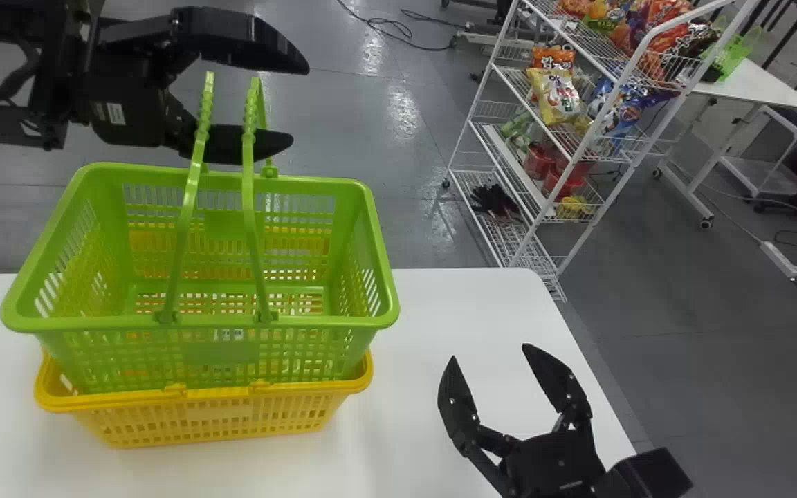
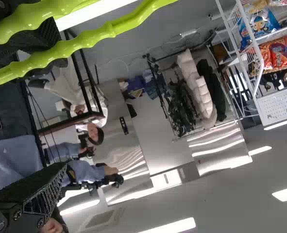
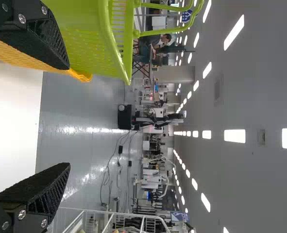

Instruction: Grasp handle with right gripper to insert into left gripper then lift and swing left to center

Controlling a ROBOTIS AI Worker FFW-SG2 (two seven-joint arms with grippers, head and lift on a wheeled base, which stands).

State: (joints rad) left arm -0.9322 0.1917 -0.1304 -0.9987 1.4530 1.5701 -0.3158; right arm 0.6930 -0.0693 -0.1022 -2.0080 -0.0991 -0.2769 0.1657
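In the head view, the left gripper (image 1: 299, 104) stands open at upper left, over the far rim of the green basket (image 1: 218, 321). The basket's two raised handles (image 1: 253, 138) pass in front of its lower finger; whether they lie between the fingers I cannot tell. In the left wrist view, the handles (image 2: 70, 46) cross one finger of the left gripper (image 2: 60, 111). My right gripper (image 1: 490, 353) is open over the table, right of the basket. The right wrist view has the right gripper (image 3: 68, 116) apart from the green basket (image 3: 87, 46), nothing between its fingers.
The green basket is nested in a yellow basket (image 1: 212, 418) on the white table (image 1: 440, 304). Beyond the table's far right edge stands a white wire rack (image 1: 509, 149) with snack bags. A second white table (image 1: 758, 86) is farther back at right.
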